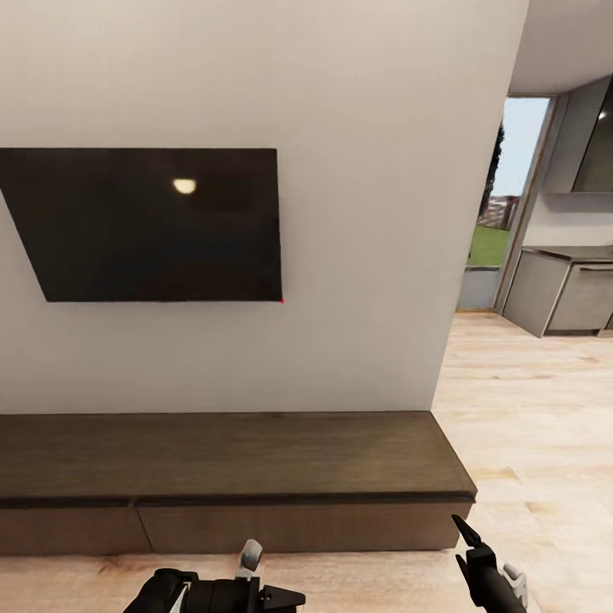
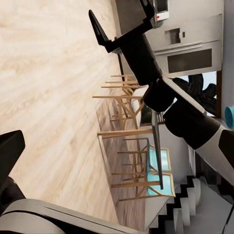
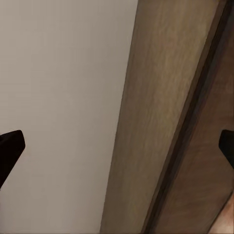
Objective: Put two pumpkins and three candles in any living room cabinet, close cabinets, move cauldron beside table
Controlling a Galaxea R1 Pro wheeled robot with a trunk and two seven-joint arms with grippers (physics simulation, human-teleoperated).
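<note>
1. a dark wall-mounted tv screen (image 1: pixel 153 223) hangs at the left of the head view; its left edge is cut off by the frame and a small pale glare sits on it.
2. below it the long low dark-brown cabinet (image 1: pixel 230 455) runs along the wall, its flat fronts closed; its left end is cut off, so its full length cannot be told.
3. the left hand (image 1: pixel 277 596) shows at the lower edge of the head view, mostly cut off. in the left wrist view two dark fingertips show at opposite edges, so it is spread wide.
4. the right hand (image 3: pixel 117 146) is spread wide and empty: its two dark fingertips sit at opposite edges of the right wrist view, with the cabinet's top and the pale wall between them.
5. the left wrist view looks past the right hand at wooden dining chairs (image 2: pixel 129 141) on the pale wood floor (image 1: pixel 528 409).
6. at far right, grey kitchen units (image 1: pixel 566 289) are cut off beside a doorway onto grass.
</note>
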